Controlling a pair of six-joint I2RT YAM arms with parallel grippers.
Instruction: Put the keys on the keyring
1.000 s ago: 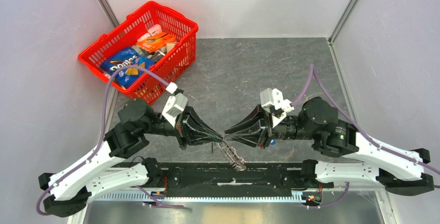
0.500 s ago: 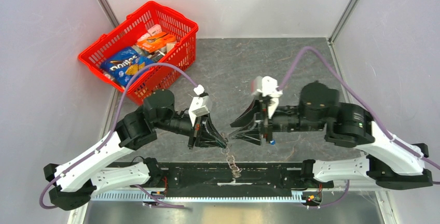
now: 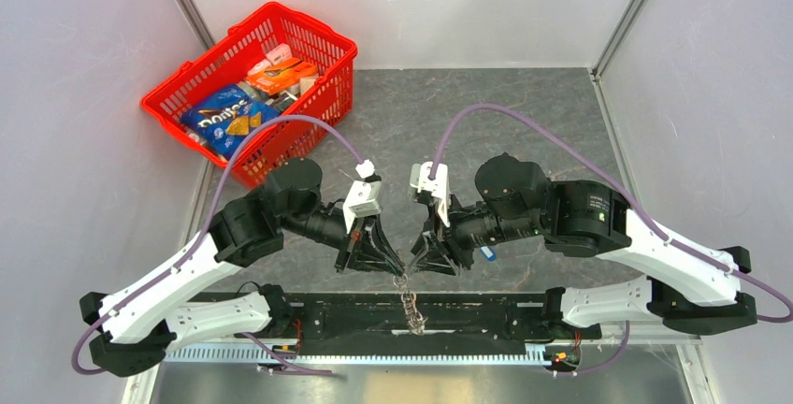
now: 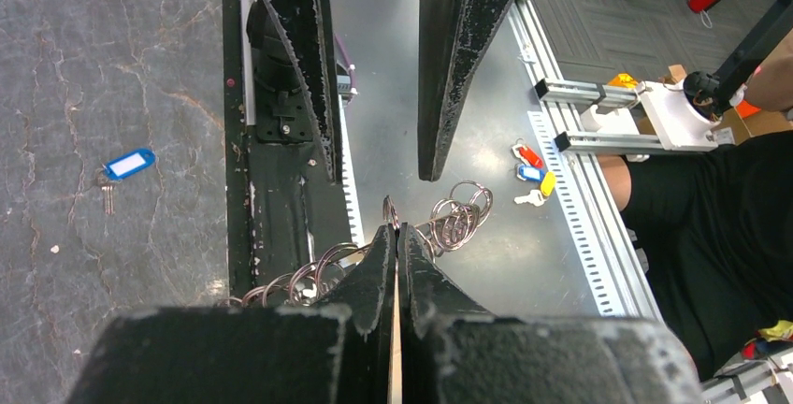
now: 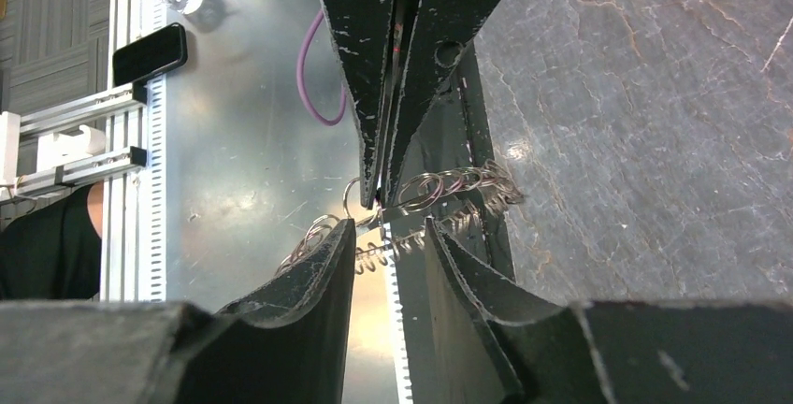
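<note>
Left gripper (image 4: 396,234) pinches, seemingly, a dangling keyring chain (image 4: 456,222); right gripper (image 5: 391,234) stands spread beside it

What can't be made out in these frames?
- Top view: ring chain too small to count its pieces; its top hidden under left end effector.
- Left wrist view: chain's lower run hidden behind that end effector's own fingers.
- Right wrist view: unclear whether right end effector touches any ring.
- Top view: keys on blue tag hidden by right arm.
</note>
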